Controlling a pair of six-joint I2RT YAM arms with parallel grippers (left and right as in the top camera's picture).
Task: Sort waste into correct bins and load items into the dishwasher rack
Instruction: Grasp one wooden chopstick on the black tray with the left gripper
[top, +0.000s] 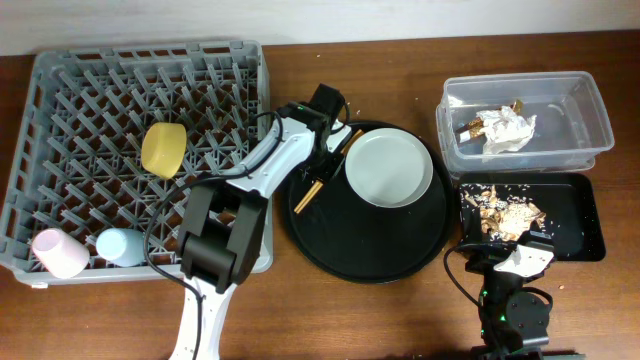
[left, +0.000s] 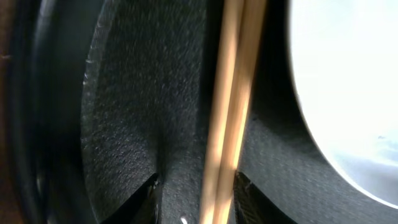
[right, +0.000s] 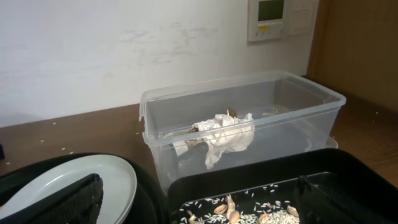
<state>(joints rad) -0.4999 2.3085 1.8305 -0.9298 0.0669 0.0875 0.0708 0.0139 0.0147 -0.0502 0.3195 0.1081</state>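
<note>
Left pincer (left: 198, 186) held open astride 2 chopsticks (left: 230, 93), not gripped yet, prob lined up for rack (top: 27, 160). Right pincer (right: 199, 199) parked wide open, empty.

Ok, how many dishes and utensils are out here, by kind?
Cups: 2, pink cup and blue cup, in the rack.
Bowls: 1, yellow bowl, in the rack.
Plates: 1, white plate, on the round tray.
Chopsticks: 1 pair, on the round tray.
Total: 5.
</note>
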